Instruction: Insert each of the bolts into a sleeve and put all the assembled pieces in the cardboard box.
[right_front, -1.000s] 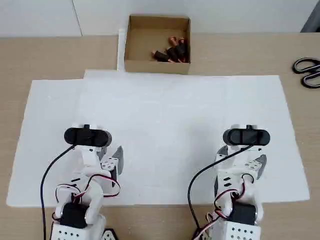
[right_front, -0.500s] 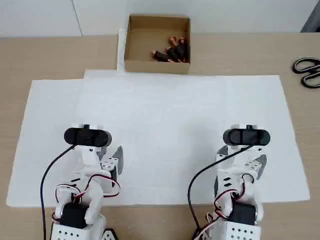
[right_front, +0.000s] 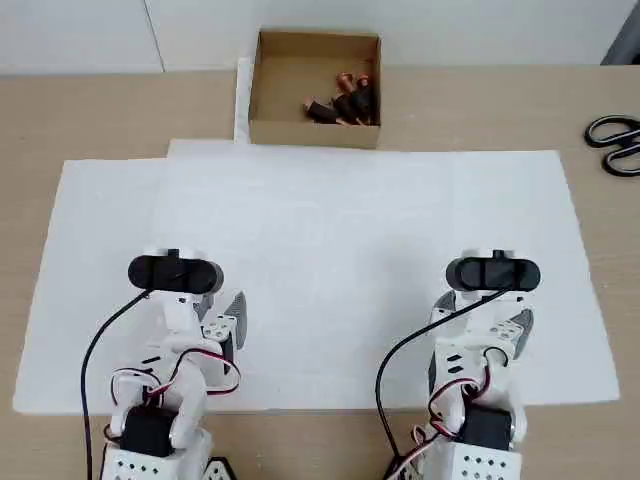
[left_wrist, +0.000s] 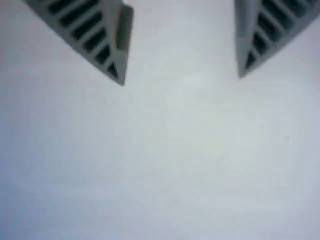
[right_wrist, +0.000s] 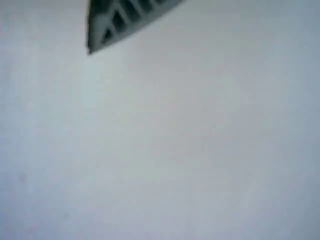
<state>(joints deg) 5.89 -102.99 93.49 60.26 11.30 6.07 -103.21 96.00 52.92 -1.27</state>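
Observation:
The cardboard box (right_front: 313, 133) stands at the far middle of the table. Several dark sleeves with copper-coloured bolts (right_front: 345, 101) lie together in its right half. My left gripper (right_front: 228, 320) rests low at the near left, over the white sheet (right_front: 330, 250). In the left wrist view that gripper (left_wrist: 181, 79) is open, with only bare white sheet between its grey ribbed fingertips (left_wrist: 112, 60). My right gripper (right_front: 515, 333) rests low at the near right, also over the white sheet (right_wrist: 175, 150). Both arms are folded back, far from the box.
A pair of scissors (right_front: 615, 143) lies on the wooden table (right_front: 90, 110) at the far right edge. The white sheet spreads across the middle, from the arms to just short of the box.

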